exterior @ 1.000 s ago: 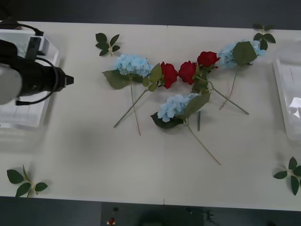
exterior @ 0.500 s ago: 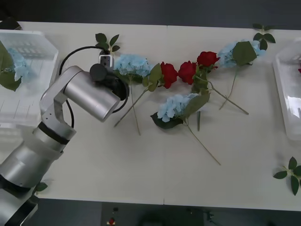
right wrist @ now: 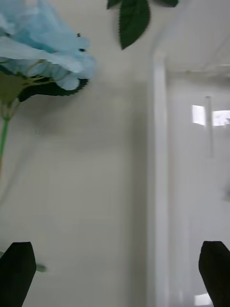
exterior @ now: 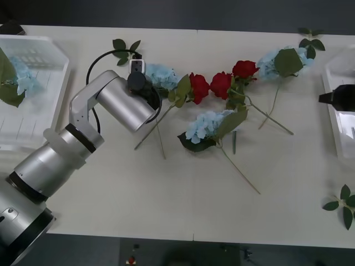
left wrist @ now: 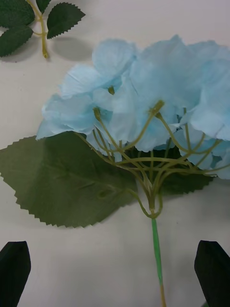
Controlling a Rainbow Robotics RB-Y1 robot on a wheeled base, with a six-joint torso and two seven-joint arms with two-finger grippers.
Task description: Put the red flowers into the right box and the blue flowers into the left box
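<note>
Left gripper (left wrist: 112, 273) jaws wide, empty, over blue flower (exterior: 161, 75); bloom toward table's far edge, stem toward near edge. Right gripper (right wrist: 117, 271) open, empty, at right box (exterior: 337, 119) rim.

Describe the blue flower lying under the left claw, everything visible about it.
The blue flower is a pale sky-blue cluster of fabric-like petals on yellow-green branching stalks that join one thin green stem. A big dark green serrated leaf spreads beside the bloom. It lies flat on the white table, with its bloom beside a red rose. The left claw hangs open above the stem, not touching it.
</note>
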